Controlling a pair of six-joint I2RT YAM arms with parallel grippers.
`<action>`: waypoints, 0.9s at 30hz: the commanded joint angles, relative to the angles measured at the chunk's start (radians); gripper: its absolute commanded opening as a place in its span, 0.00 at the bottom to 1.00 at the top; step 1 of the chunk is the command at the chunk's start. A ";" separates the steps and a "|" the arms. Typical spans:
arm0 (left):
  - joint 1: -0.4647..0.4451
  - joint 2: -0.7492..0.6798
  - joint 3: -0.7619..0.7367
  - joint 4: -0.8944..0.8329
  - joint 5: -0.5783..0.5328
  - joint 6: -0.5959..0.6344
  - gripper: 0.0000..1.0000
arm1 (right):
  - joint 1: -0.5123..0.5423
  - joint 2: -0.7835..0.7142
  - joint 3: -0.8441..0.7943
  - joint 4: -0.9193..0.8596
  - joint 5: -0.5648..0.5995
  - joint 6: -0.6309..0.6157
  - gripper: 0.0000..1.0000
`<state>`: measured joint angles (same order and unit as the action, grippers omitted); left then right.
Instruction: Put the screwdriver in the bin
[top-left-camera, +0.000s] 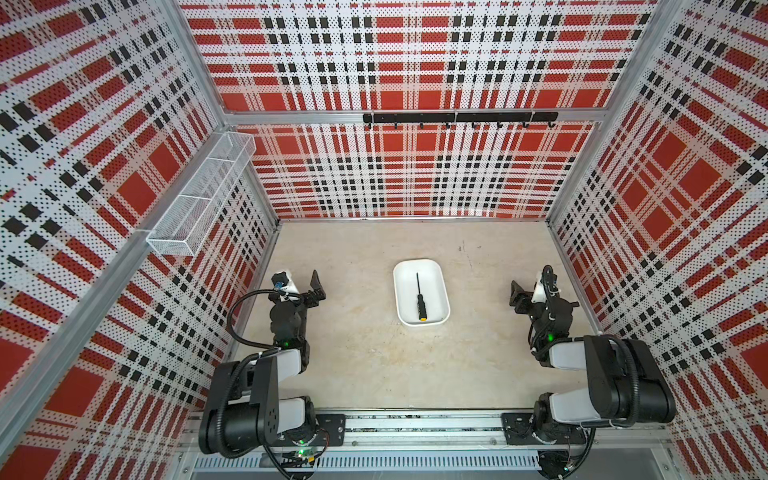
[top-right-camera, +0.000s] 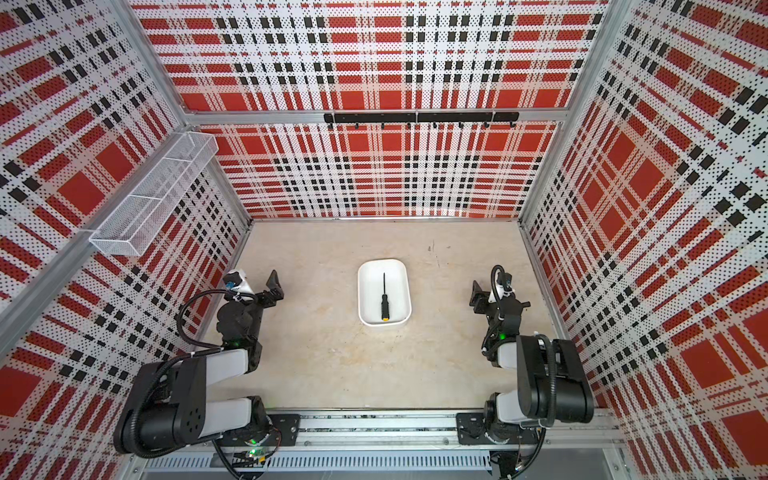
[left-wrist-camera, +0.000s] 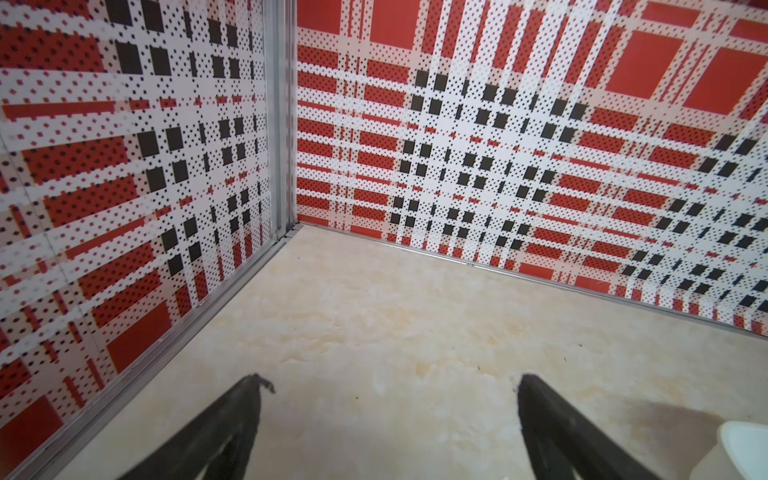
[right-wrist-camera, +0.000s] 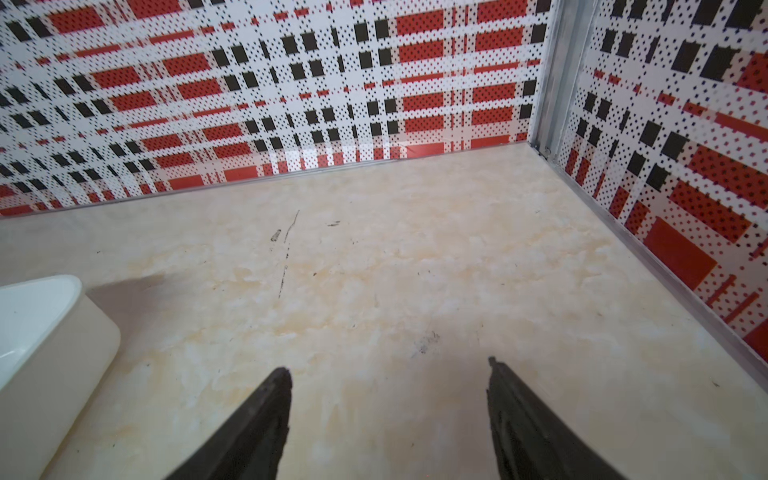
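The screwdriver (top-left-camera: 419, 300) (top-right-camera: 384, 300) lies flat inside the white bin (top-left-camera: 420, 263) (top-right-camera: 382, 262) at mid-table in both top views. Its yellow butt points toward the front and its thin shaft toward the back wall. My left gripper (top-left-camera: 309, 289) (left-wrist-camera: 390, 382) hovers over bare table to the left of the bin, open and empty. My right gripper (top-left-camera: 519, 295) (right-wrist-camera: 388, 365) hovers to the bin's right, also open with nothing between its fingers. A corner of the bin (left-wrist-camera: 744, 449) shows in the left wrist view. The bin's outer wall (right-wrist-camera: 54, 332) shows in the right wrist view.
A long white wire-mesh basket (top-left-camera: 203, 191) hangs on the left wall. A black hook rail (top-left-camera: 457, 117) runs along the back wall. Plaid walls close in three sides. An aluminium rail (top-left-camera: 415, 428) carries both arm bases at the front edge.
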<state>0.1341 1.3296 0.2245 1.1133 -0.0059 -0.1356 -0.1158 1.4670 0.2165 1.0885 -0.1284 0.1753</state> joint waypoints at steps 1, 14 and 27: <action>0.006 0.033 -0.019 0.128 0.045 0.007 0.98 | -0.009 0.050 -0.070 0.310 -0.044 -0.002 0.78; -0.078 0.237 -0.042 0.336 -0.039 0.081 0.98 | -0.008 0.159 -0.108 0.491 -0.051 -0.007 0.80; -0.108 0.246 -0.013 0.284 -0.099 0.103 0.98 | 0.107 0.107 0.072 0.070 0.029 -0.138 0.85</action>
<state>0.0311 1.5684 0.1993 1.3792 -0.0860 -0.0532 -0.0441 1.5970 0.2600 1.2881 -0.1448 0.1081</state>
